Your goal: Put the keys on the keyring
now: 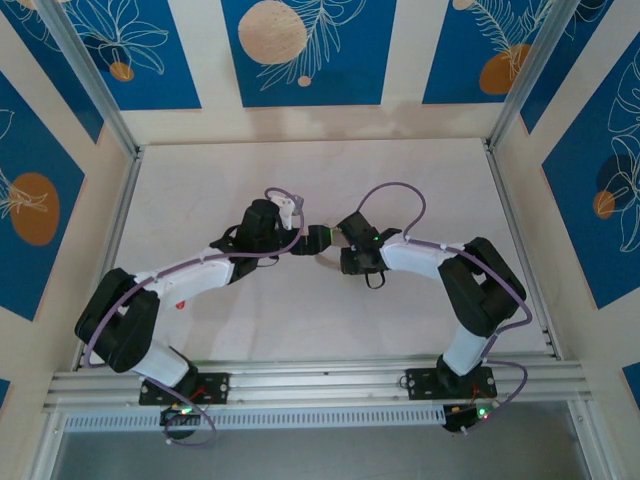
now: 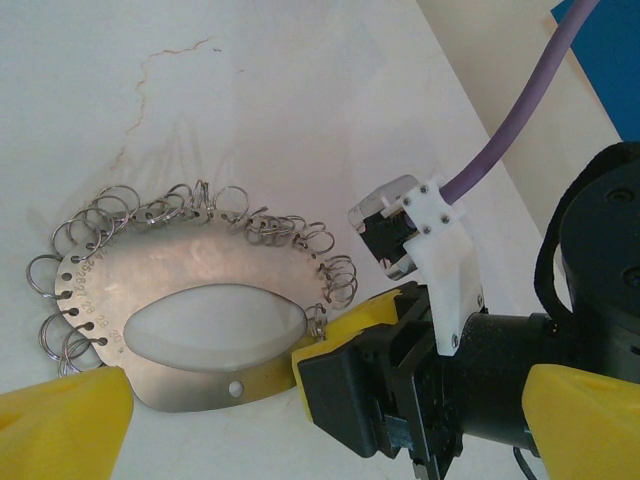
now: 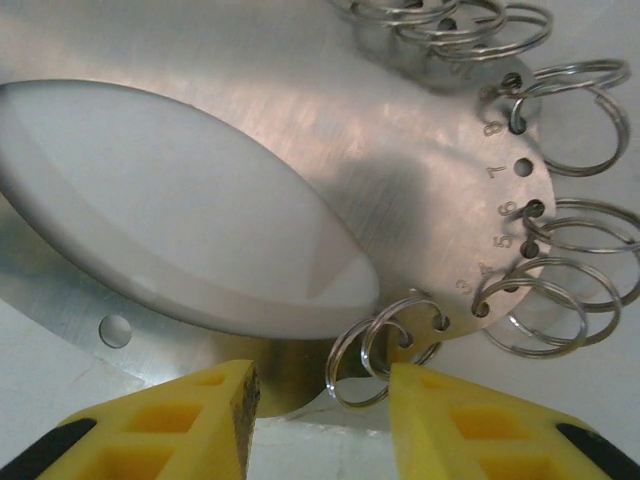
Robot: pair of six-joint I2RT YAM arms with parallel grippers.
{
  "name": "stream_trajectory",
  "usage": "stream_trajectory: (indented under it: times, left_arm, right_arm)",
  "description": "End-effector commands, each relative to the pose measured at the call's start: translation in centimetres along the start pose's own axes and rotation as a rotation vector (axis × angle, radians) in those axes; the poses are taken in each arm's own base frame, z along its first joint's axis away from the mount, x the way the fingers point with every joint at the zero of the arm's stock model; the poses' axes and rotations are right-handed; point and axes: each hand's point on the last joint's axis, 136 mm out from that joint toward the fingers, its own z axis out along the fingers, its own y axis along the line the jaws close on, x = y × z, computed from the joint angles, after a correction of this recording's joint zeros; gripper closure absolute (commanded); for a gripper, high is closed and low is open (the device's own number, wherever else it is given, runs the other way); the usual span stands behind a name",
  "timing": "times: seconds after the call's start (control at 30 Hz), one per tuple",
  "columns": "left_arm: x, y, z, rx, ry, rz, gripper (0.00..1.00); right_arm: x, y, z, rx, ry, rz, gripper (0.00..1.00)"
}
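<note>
A: Keyring plate (image 2: 190,270), where is it?
B: Mid-table, flat, between both grippers. Looks like thin, stiff steel, likely slippery; I'd pinch its ringless rim. Right gripper (image 3: 320,375) half-open, straddling one split ring (image 3: 385,345), nothing clamped. Left gripper (image 2: 325,390) wide open, empty.

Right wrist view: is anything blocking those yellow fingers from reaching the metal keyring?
Nothing visible does. The right gripper is already at the edge of the keyring. Its jaws stand open on either side of one small split ring hanging from a hole there, with no other object between.
</note>
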Motion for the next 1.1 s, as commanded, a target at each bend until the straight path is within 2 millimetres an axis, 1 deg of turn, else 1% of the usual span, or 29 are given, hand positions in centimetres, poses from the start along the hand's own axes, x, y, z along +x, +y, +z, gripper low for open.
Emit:
stream_trajectory:
  times: [0.0,0.13,0.27,0.47,0.9,1.07]
  left_arm:
    - [-0.9,-0.7,-0.4,0.015,-0.034,0.008,0.00]
    - [-0.9,-0.8,-0.5,0.018,-0.034,0.009,0.00]
    - [-0.9,-0.9,-0.5,0.022,-0.036,0.008,0.00]
    - [-1.1,-1.0,-0.6,0.024,-0.040,0.007,0.00]
    - [-0.9,-0.9,-0.6,0.022,-0.039,0.009,0.00]
    - [-1.0,-0.9,-0.5,0.022,-0.041,0.009,0.00]
  right_arm:
    - [-1.1,-0.5,-0.5,0.021,-0.034,-0.005,0.60]
    - [-1.2,-0.8,-1.3,0.022,-0.059,0.007,0.61]
    - [-1.4,-0.8,-1.5,0.021,-0.072,0.010,0.61]
    - [-1.5,-0.4,-1.1,0.027,-0.065,-0.008,0.62]
    - [-1.6,-0.7,0.5,0.098,-0.060,-0.046,0.62]
    - [-1.7,-1.1,0.7,0.128,-0.065,-0.054,0.67]
